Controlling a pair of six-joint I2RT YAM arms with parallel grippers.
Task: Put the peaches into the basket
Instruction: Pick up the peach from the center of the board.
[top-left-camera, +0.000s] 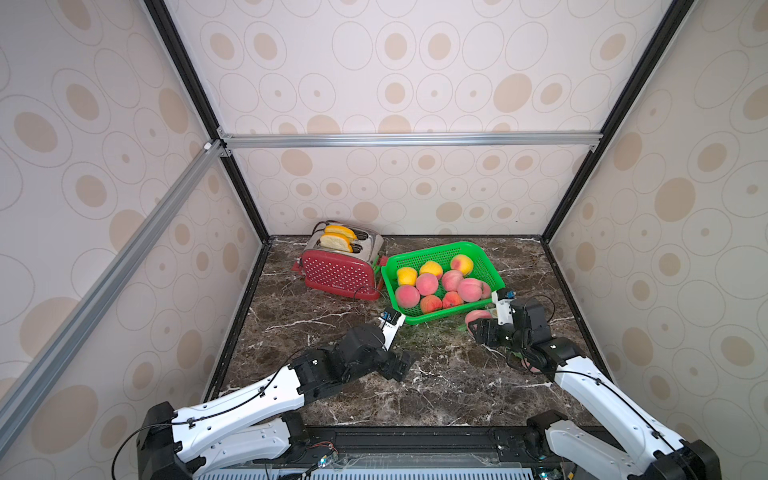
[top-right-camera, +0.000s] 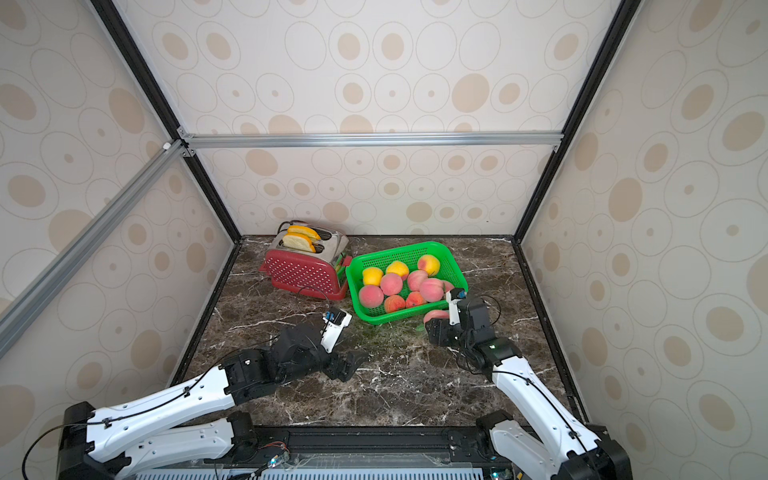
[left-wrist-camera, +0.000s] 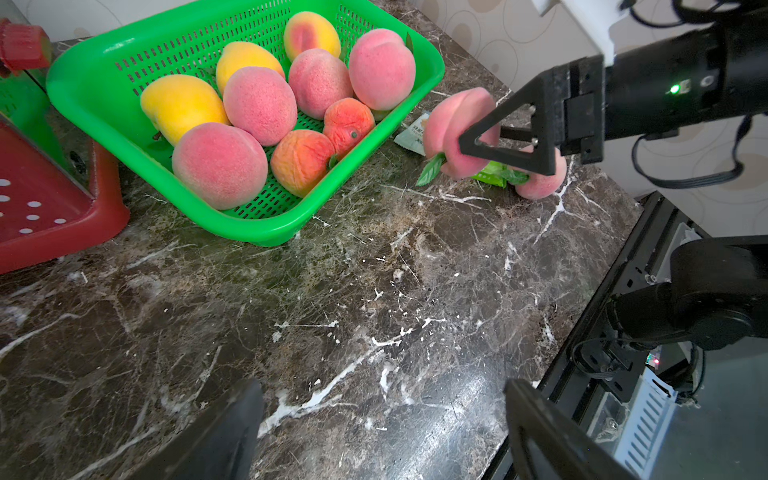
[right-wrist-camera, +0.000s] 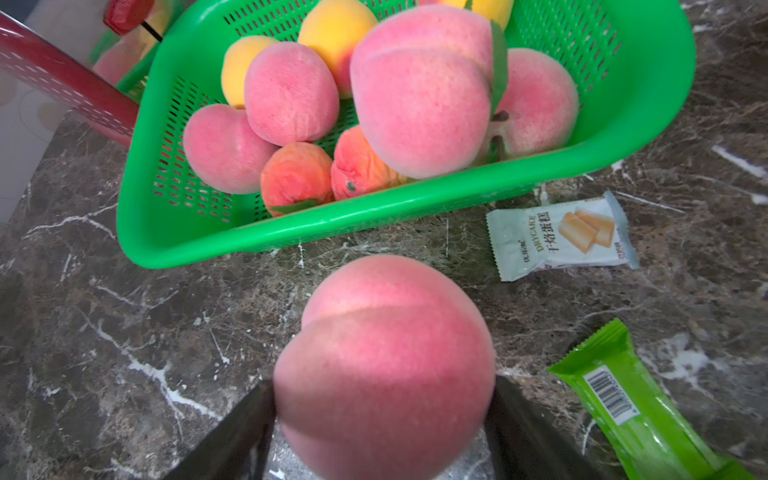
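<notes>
The green basket (top-left-camera: 436, 248) (top-right-camera: 399, 249) stands at the back middle of the table with several peaches (top-left-camera: 440, 282) (left-wrist-camera: 257, 104) in it, pink, orange-red and yellow. My right gripper (top-left-camera: 478, 325) (right-wrist-camera: 384, 386) is shut on a pink peach (top-left-camera: 478, 316) (top-right-camera: 435, 316) (left-wrist-camera: 453, 124) (right-wrist-camera: 386, 365), held just outside the basket's near right corner, a little above the table. Another pink peach (left-wrist-camera: 540, 183) lies on the table under my right arm. My left gripper (top-left-camera: 403, 365) (left-wrist-camera: 382, 399) is open and holds nothing, well above the marble in front of the basket's near left corner.
A red dotted toaster (top-left-camera: 340, 274) (left-wrist-camera: 41, 199) with bread slices stands against the basket's left side. A white snack packet (right-wrist-camera: 561, 237) and a green packet (right-wrist-camera: 636, 407) lie on the table by the basket's near right corner. Walls enclose the table on three sides.
</notes>
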